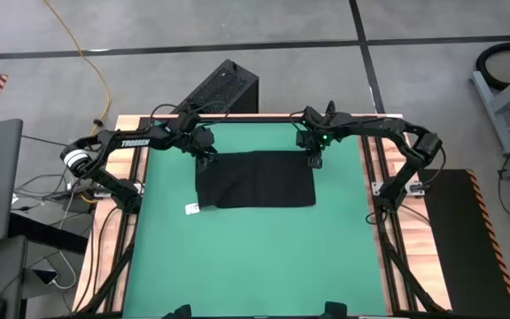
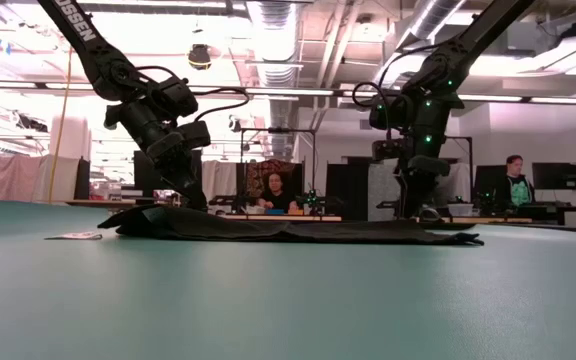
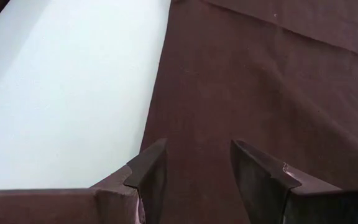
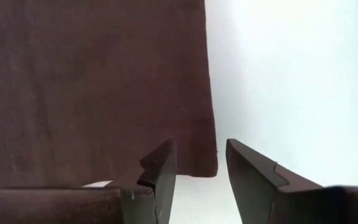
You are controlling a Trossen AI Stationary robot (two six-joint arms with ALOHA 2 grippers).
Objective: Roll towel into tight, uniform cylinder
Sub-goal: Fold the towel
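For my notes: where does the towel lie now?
In the high view, the towel lies flat on the green mat, toward its far edge, between the left pincer and the right pincer.

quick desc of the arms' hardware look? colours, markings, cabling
Both arms are dark, jointed metal with black cables looped along the links. The left arm carries white TROSSEN lettering and a white ring near its base. The right arm shows small green lights. Each end effector has two dark, wedge-shaped fingers.

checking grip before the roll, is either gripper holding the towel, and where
Nothing is held. Left gripper and right gripper stand open over the far corners of the flat towel.
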